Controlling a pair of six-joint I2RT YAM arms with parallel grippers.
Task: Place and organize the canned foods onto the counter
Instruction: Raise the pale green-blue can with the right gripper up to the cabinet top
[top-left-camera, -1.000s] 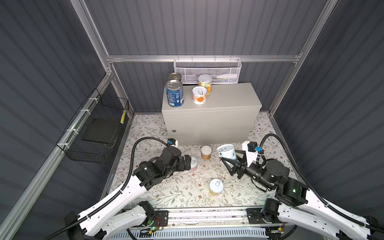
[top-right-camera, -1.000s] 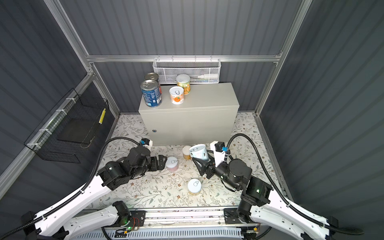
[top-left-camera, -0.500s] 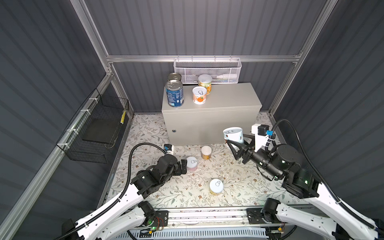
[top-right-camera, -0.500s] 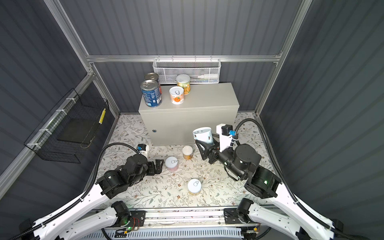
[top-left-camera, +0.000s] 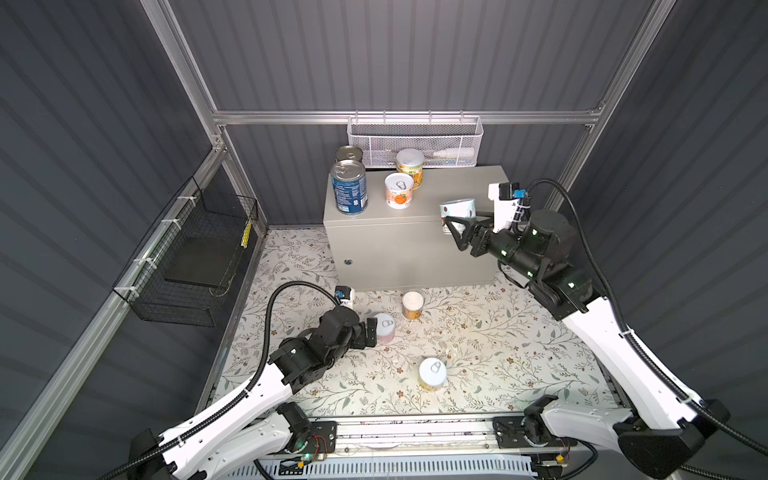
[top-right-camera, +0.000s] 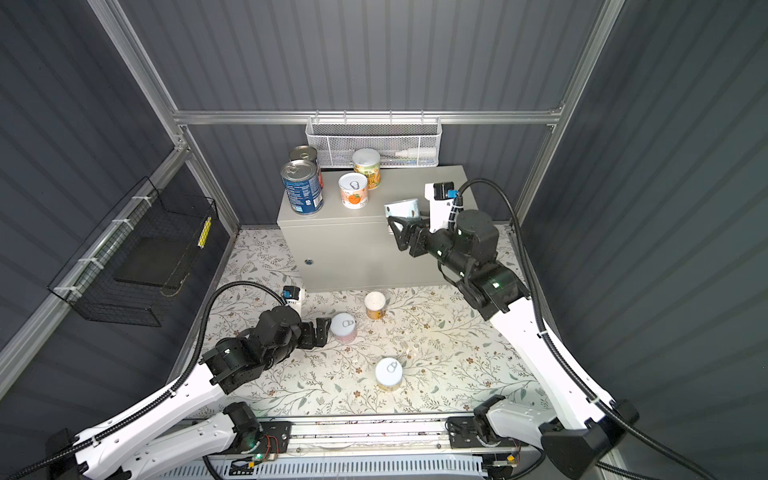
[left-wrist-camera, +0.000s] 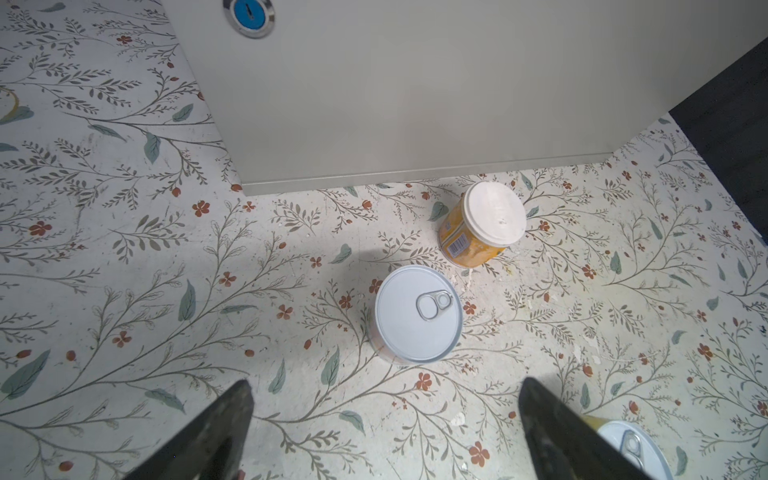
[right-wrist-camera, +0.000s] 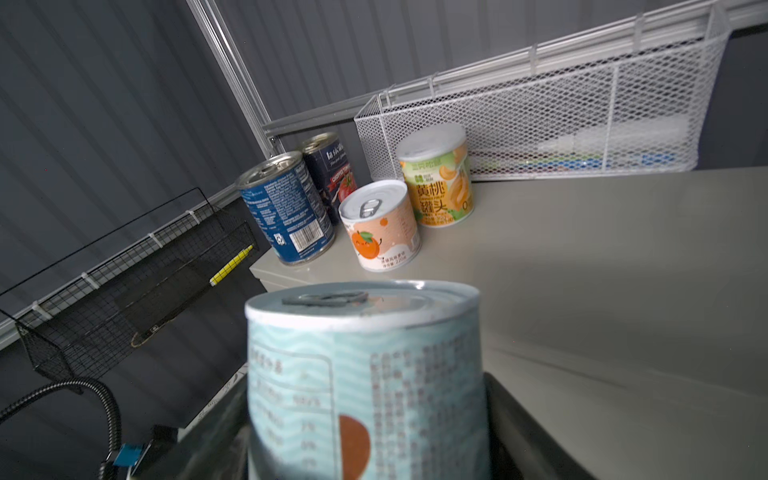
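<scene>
Right gripper (top-left-camera: 460, 221), clamped on the pale blue can (top-left-camera: 457, 208) over the counter's (top-left-camera: 457, 183) front edge near its right corner: carry inward toward the orange-label can (top-left-camera: 399, 196), level it, and lower fully before release, base clearance apparently slight.

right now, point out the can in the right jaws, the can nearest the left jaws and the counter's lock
pale blue can (right-wrist-camera: 365, 374): right wrist view, on its label
pink can (left-wrist-camera: 417, 313): left wrist view, on its lid
counter lock (top-left-camera: 348, 262): in a top view, on its face
</scene>
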